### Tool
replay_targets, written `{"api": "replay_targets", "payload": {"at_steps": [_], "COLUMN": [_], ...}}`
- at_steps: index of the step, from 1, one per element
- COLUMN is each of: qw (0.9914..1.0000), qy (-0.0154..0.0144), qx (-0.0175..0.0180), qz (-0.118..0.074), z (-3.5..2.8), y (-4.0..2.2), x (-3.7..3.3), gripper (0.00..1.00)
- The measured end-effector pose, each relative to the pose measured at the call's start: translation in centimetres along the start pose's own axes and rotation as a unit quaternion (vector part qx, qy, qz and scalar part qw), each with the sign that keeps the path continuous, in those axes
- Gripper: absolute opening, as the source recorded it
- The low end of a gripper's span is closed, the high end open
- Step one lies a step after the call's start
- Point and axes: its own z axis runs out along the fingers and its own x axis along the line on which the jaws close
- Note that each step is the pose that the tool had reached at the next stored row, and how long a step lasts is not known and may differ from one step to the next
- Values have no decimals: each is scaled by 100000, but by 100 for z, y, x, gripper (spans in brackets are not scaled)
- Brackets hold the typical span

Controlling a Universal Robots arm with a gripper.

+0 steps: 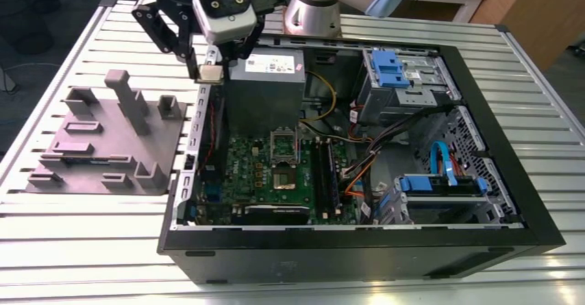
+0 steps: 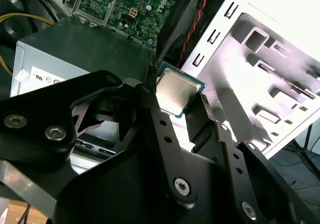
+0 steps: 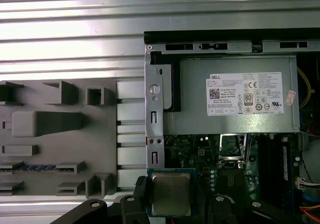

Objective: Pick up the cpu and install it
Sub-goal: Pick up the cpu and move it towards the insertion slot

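Between the black fingers (image 2: 149, 102) of the gripper (image 2: 178, 107) sits the cpu (image 2: 179, 90) — pinched by two opposite edges, metal lid toward the wrist, probably so its underside stays untouched. It hangs above the case wall (image 3: 154, 114), between the grey holder block (image 3: 50, 134) and the power supply (image 3: 195, 94). Further in lies the socket (image 3: 232, 146) on the green motherboard (image 1: 251, 161). As for writing, the supply carries a white printed label (image 3: 247, 95) — its text I leave unread.
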Motion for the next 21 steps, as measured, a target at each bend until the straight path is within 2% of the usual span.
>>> {"api": "replay_targets", "payload": {"at_steps": [21], "qw": [100000], "qy": [3], "qx": [-3], "qz": [-1], "z": [-1], "y": [-2], "x": [-50], "gripper": [47]}}
